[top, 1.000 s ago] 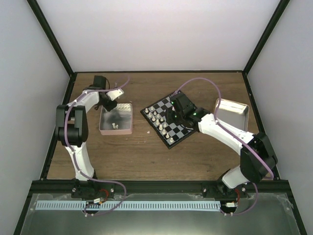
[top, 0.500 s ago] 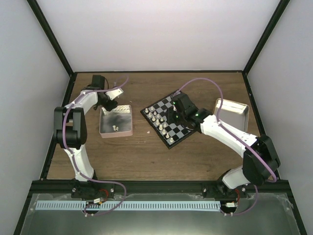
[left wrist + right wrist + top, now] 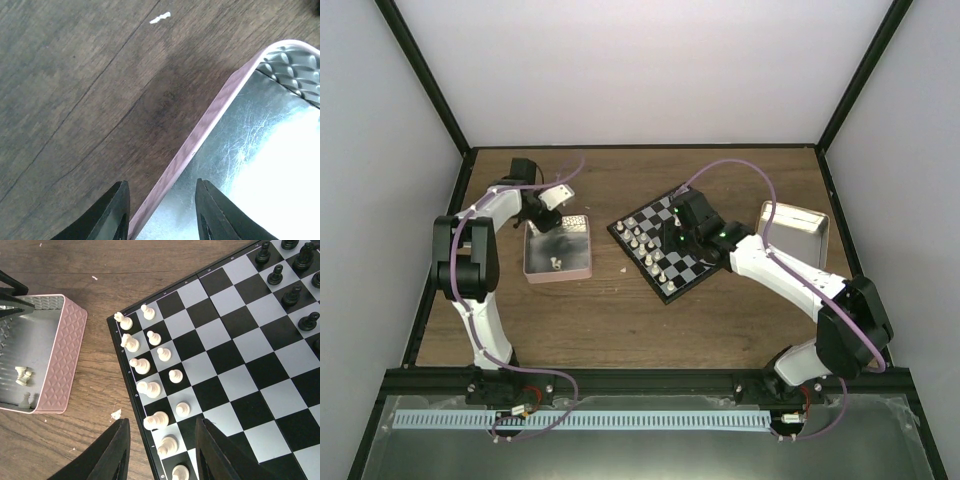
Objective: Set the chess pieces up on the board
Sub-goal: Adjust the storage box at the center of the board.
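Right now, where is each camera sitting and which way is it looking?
Top external: high behind the arms, facing down at the table; both arms show.
Left wrist: on the left arm, looking down over the pink tray's rim; its fingers show.
Right wrist: on the right arm, looking down on the board; its fingers show.
Both wrists see the pink tray.

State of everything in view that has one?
pink tin: open, loose white pieces inside
chessboard: laid flat, partly set
board's white pieces: upright
black pieces: upright
tan box: open
left claw: open, straddling pink tin wall
right claw: open, empty, above chessboard
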Controlling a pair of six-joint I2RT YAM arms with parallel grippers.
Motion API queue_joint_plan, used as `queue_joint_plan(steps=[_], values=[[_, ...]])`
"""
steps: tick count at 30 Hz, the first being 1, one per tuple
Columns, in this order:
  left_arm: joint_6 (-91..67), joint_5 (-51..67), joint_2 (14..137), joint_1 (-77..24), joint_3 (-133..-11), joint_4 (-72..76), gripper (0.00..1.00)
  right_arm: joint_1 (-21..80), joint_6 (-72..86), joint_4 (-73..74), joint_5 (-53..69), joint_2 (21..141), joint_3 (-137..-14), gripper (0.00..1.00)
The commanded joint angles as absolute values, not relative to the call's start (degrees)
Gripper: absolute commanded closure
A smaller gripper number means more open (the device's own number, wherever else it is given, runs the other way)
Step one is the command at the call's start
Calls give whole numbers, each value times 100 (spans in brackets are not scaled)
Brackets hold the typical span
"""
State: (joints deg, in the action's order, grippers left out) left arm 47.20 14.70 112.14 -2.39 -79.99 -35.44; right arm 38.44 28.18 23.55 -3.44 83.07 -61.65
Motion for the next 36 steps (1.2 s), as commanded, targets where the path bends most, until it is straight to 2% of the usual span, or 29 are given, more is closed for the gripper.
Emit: queue_joint_plan(steps=[1, 3, 10, 16, 28, 36], values=[[4823, 1762, 11233, -237, -7923, -3693, 62, 3807, 2865, 2329, -350, 8125, -6058, 63], [4785, 1782, 11243, -237, -7919, -3673, 63, 3806, 2866, 2321, -360, 8101, -6032, 63], [4602, 1285, 11143, -229, -7831, -3545, 83, 3806, 2877, 2268, -352, 8034, -5951, 63], [4512, 958, 10972, -211, -7490, -3442, 91, 3806, 2751, 2352, -364, 8094, -6095, 63], [3520, 111, 10175, -41, -6701, -3499, 93, 3806, 2754, 2418, -213, 8048, -6178, 63], [1960, -138, 9923, 44, -6392, -3651, 94, 3806, 2658, 2482, -88, 7831, -6137, 63]])
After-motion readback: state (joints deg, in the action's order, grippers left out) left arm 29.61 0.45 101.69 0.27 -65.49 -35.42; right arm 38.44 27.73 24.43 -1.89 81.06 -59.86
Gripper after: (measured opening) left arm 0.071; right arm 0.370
